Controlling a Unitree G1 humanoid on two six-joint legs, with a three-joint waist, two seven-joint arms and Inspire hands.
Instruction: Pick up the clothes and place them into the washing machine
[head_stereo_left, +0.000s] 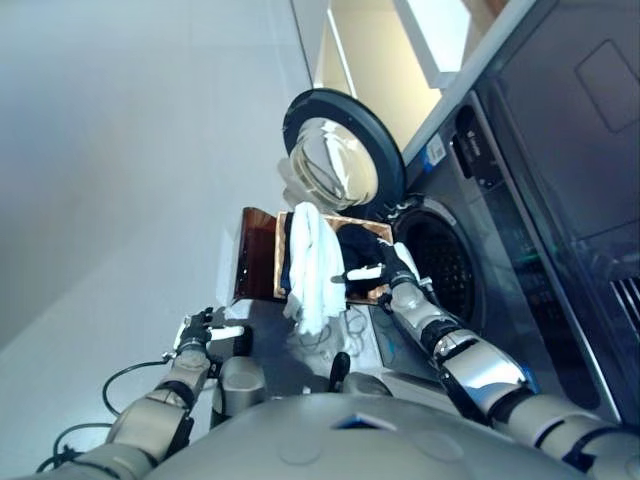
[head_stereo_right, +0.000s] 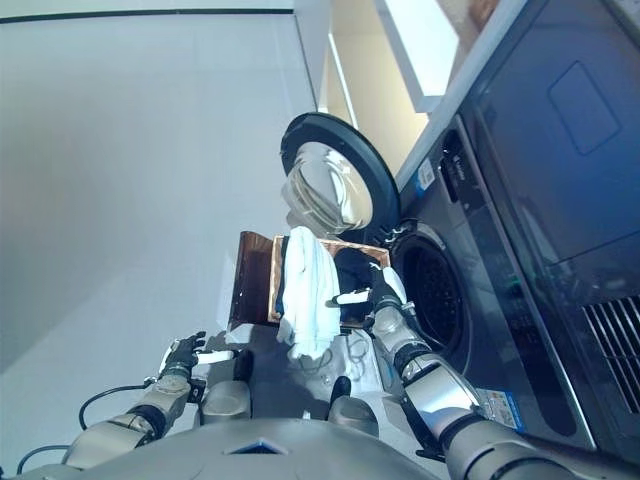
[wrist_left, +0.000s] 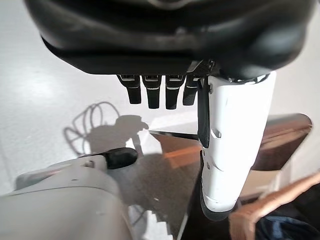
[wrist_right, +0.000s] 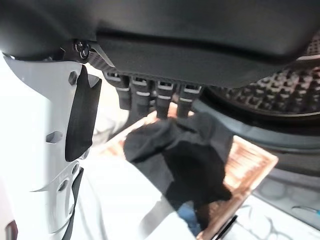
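A brown wicker basket (head_stereo_left: 260, 262) stands on a dark brown wooden stand before the washing machine (head_stereo_left: 520, 200). A white cloth (head_stereo_left: 312, 265) hangs over the basket's rim, and a dark cloth (wrist_right: 185, 165) lies heaped on the side nearest the machine. My right hand (head_stereo_left: 392, 268) hovers over that dark cloth, open, its straight fingers (wrist_right: 165, 97) reaching down to the cloth's top. The round door (head_stereo_left: 340, 155) is swung wide open, and the drum opening (head_stereo_left: 440, 265) gapes just beyond the hand. My left hand (head_stereo_left: 197, 332) hangs idle and open, low on the left, away from the basket.
The drum's dimpled wall (wrist_right: 280, 95) shows close behind the basket rim (wrist_right: 245, 165). A wide stretch of pale floor (head_stereo_left: 120, 180) lies left of the basket. A white cabinet or wall edge (head_stereo_left: 440, 40) rises beyond the machine.
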